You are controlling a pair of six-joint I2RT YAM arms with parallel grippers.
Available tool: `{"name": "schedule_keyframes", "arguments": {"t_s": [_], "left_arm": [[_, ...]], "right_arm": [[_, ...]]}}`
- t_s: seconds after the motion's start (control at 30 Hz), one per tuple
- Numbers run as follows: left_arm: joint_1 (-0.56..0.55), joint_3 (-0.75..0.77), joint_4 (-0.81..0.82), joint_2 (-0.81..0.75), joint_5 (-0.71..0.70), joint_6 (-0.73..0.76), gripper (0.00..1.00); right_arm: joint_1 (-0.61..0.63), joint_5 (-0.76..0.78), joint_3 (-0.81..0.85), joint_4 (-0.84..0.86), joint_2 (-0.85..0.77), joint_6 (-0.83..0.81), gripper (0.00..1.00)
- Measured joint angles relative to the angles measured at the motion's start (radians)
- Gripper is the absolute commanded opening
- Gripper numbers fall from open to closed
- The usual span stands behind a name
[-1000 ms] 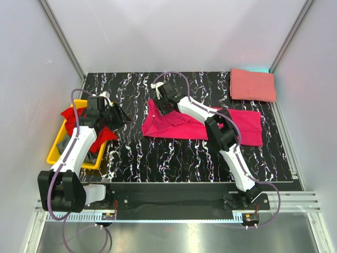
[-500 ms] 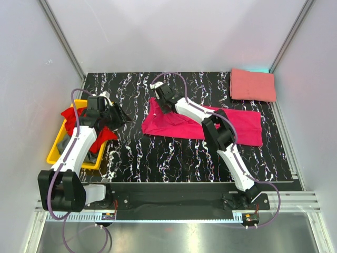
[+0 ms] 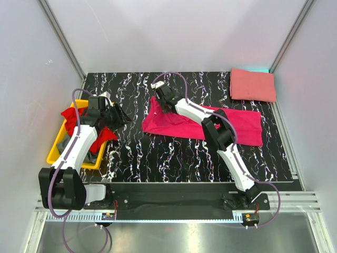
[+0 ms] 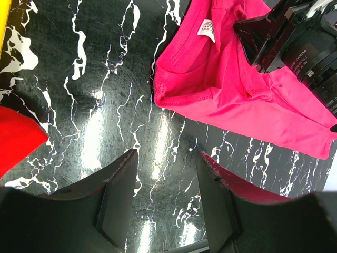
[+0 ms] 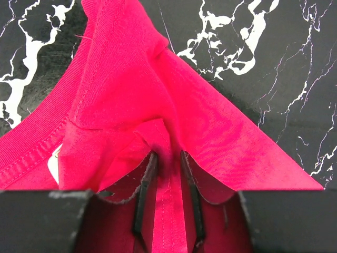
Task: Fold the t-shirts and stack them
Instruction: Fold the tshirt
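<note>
The right end effector [image 5: 167,158] was narrow, its two fingers pinching a raised fold of the magenta shirt [image 5: 131,95] close to the collar. A white label [image 5: 52,163] showed just left of the fingers, inside the neckline. In the top view this end effector [image 3: 164,103] sat at the far left corner of the magenta shirt [image 3: 163,125]. Its arm stretched from the near right base, bent at the elbow, and ran far and left across the cloth. The shirt lay spread on the table [image 3: 158,158] in a long band from the middle towards the right.

The left end effector [image 4: 167,168] was wide and held nothing, with bare table showing between its fingers. From its wrist view the magenta shirt [image 4: 237,95] lay beyond, and an edge of the red shirt [image 4: 16,142] showed at the left. In the top view the left end effector [image 3: 113,113] hung just right of the bin [image 3: 54,153], pointing right. Its arm rose from the near left base and passed over the bin.

The yellow bin stood at the left of the table. The red shirt [image 3: 71,113] was heaped in it and spilled over its right rim. The grey shirt [image 3: 93,155] lay in its near end. The salmon shirt [image 3: 253,85] rested folded at the far right corner of the table, well apart from both arms.
</note>
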Motion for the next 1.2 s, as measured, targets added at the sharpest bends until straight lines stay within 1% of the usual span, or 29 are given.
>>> {"name": "schedule_keyframes", "arguments": {"t_s": [0.2,0.33,0.37,0.43,0.47,0.53,0.57,0.6,0.67,0.73,0.77,0.8,0.83,0.9,0.93,1.0,1.2], "left_arm": [[0.0,0.0,0.0,0.003,0.0,0.0,0.51],[-0.013,0.005,-0.01,0.047,-0.006,0.009,0.48],[-0.023,0.013,-0.02,0.071,-0.013,0.013,0.48],[-0.055,0.036,-0.035,0.127,-0.032,0.022,0.47],[-0.071,0.046,-0.037,0.154,-0.039,0.024,0.46],[-0.098,0.061,-0.037,0.199,-0.043,0.023,0.46],[-0.111,0.068,-0.037,0.219,-0.05,0.023,0.46],[-0.121,0.075,-0.037,0.241,-0.057,0.021,0.45],[-0.137,0.101,-0.037,0.293,-0.068,0.014,0.45],[-0.147,0.134,-0.034,0.349,-0.081,0.002,0.45],[-0.15,0.151,-0.029,0.378,-0.089,-0.004,0.45],[-0.153,0.168,-0.028,0.407,-0.098,-0.009,0.45],[-0.155,0.183,-0.028,0.431,-0.108,-0.014,0.45],[-0.16,0.209,-0.028,0.47,-0.128,-0.023,0.45],[-0.162,0.222,-0.028,0.488,-0.142,-0.026,0.45],[-0.165,0.245,-0.03,0.517,-0.171,-0.027,0.45],[-0.166,0.285,-0.03,0.57,-0.216,-0.035,0.45]], "right_arm": [[0.0,0.003,0.0,0.002,0.0,0.001,0.32],[0.0,0.003,0.0,0.012,0.0,0.001,0.32],[0.0,0.002,0.0,0.015,0.0,0.001,0.31],[0.0,0.002,0.0,0.022,0.0,0.0,0.22],[0.0,0.001,0.0,0.023,0.0,0.001,0.19],[0.0,-0.002,0.0,0.023,-0.002,0.003,0.21],[0.0,-0.003,0.0,0.023,-0.002,0.004,0.27],[0.0,-0.008,0.0,0.024,-0.003,0.006,0.29],[0.0,-0.019,-0.001,0.024,-0.007,0.004,0.32],[0.0,-0.024,-0.008,0.03,-0.015,0.003,0.32],[0.0,-0.025,-0.013,0.033,-0.019,0.003,0.29],[0.0,-0.025,-0.02,0.039,-0.024,0.003,0.21],[0.0,-0.026,-0.027,0.047,-0.028,0.0,0.17],[0.001,-0.026,-0.038,0.061,-0.033,-0.004,0.11],[0.0,-0.026,-0.043,0.067,-0.034,-0.006,0.04],[0.0,-0.027,-0.05,0.075,-0.034,-0.01,0.0],[0.0,-0.028,-0.055,0.09,-0.034,-0.014,0.0]]}}
